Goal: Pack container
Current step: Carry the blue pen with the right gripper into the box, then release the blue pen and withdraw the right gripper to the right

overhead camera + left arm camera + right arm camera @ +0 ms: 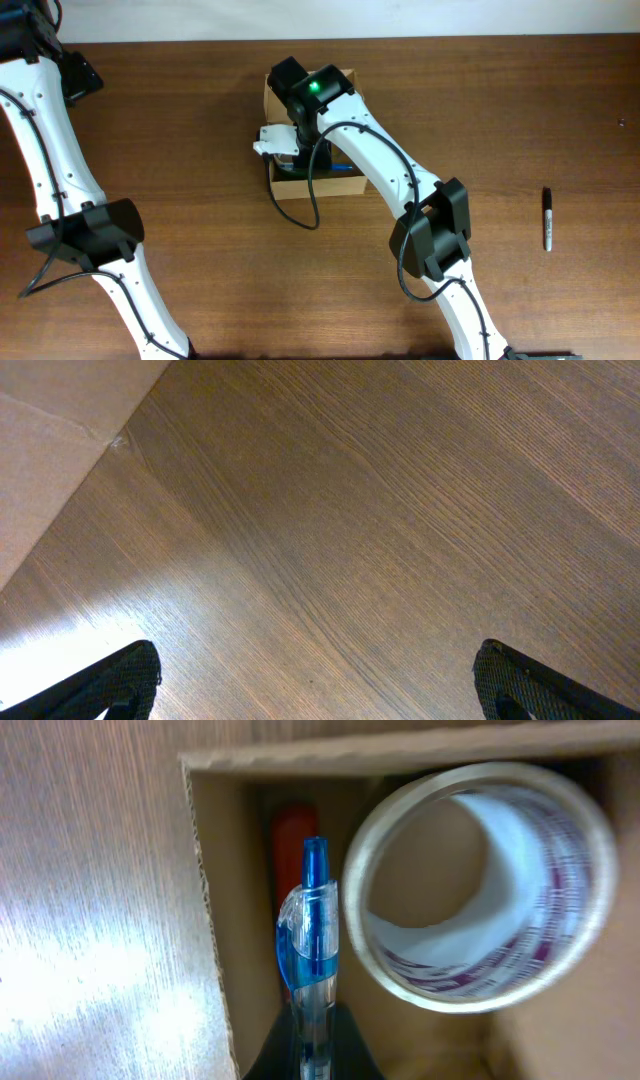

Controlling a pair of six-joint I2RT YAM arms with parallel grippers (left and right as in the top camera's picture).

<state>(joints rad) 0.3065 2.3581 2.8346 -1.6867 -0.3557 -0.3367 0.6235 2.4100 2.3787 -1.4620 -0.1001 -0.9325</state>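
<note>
1. Left arm stands at the far left of the table. The left gripper has its fingers spread wide with nothing between them, only bare wood below. A tan patch sits in the upper corner of its view; I cannot tell what it is. This arm is well apart from the container.
2. The container sits upright on the table, centre and toward the far edge, with its top open. The right arm reaches over it and covers most of it from above.
3. The right gripper hangs over the open top and looks clenched on a blue pen. Only a dark sliver of the fingers shows at the frame's bottom edge, so that is a judgement.
4. Key relation: the pen's long axis runs parallel to the container's left-hand wall as the right wrist view shows it, just inside that wall. It lies over a red item that runs the same way. A tape roll sits just beside them with its hole facing the camera. The pen looks lined up with the gap between wall and roll, so the likely move is lower and let go. The right arm is clearly the nearer one.
5. Views: overhead hides the contents under the arm, showing only a bit of blue, while the right wrist view shows pen, red item and roll. Only the overhead shows a black marker far right on the table, well apart from the container — probably not yet packed.
</note>
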